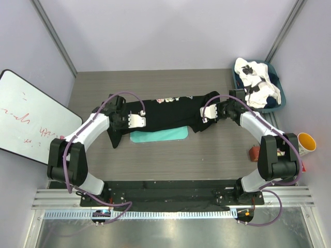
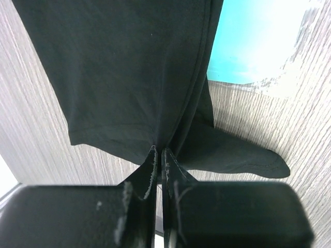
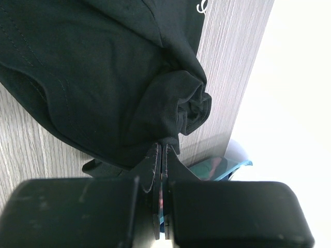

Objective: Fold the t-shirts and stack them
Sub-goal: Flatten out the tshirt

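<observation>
The black t-shirt [image 1: 170, 111] with a pink-rose print is stretched across the middle of the table, partly over a teal board [image 1: 158, 136]. My left gripper [image 1: 129, 120] is shut on the shirt's left end; in the left wrist view its jaws pinch black cloth [image 2: 134, 77]. My right gripper [image 1: 207, 114] is shut on the shirt's right end, with bunched black cloth [image 3: 103, 88] at its tips. The white t-shirt with black patches [image 1: 256, 82] lies crumpled in a teal bin [image 1: 274, 107] at the back right.
A whiteboard [image 1: 28, 116] leans at the left. An orange cup [image 1: 306, 143] and a small red object [image 1: 254, 153] sit at the right edge. Grey walls and posts close in the back.
</observation>
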Available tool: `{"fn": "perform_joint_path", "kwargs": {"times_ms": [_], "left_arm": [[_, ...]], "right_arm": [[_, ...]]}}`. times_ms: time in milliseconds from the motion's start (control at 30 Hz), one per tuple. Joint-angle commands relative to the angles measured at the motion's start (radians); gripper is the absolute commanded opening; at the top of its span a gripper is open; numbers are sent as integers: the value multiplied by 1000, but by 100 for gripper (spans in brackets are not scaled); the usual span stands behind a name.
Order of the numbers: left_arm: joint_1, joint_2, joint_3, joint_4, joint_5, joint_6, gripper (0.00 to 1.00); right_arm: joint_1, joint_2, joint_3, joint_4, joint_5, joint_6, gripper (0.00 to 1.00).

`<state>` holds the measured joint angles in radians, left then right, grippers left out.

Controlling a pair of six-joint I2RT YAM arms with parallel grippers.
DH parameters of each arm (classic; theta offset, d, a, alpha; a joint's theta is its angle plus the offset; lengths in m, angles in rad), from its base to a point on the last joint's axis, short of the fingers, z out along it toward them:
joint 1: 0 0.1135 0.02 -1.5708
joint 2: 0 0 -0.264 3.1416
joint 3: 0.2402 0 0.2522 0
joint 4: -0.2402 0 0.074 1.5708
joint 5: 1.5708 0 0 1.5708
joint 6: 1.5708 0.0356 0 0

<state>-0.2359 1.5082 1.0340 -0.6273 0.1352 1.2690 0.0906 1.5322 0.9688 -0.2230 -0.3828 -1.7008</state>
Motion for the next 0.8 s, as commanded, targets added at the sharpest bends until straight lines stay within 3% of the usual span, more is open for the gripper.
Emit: {"fn": "perform_joint_path", "kwargs": {"times_ms": [0, 133, 233, 367, 500, 767], "left_arm": [[14, 7, 20, -5, -6, 12, 0], [26, -9, 29, 124, -66, -40, 0], [44, -8, 98, 188, -106, -94, 0], [50, 1, 219, 213, -126, -172, 0], [50, -9, 316, 299, -126, -154, 0], [58, 81, 524, 530, -193, -91, 0]], "right_arm": [[6, 3, 24, 39, 7, 10, 1], [5, 11, 31, 51, 39, 21, 1], [5, 23, 41, 155, 83, 131, 1], [5, 69, 116, 367, 203, 440, 1], [-2, 135, 202, 572, 367, 593, 1], [-54, 293, 479, 911, 605, 630, 2]]}}
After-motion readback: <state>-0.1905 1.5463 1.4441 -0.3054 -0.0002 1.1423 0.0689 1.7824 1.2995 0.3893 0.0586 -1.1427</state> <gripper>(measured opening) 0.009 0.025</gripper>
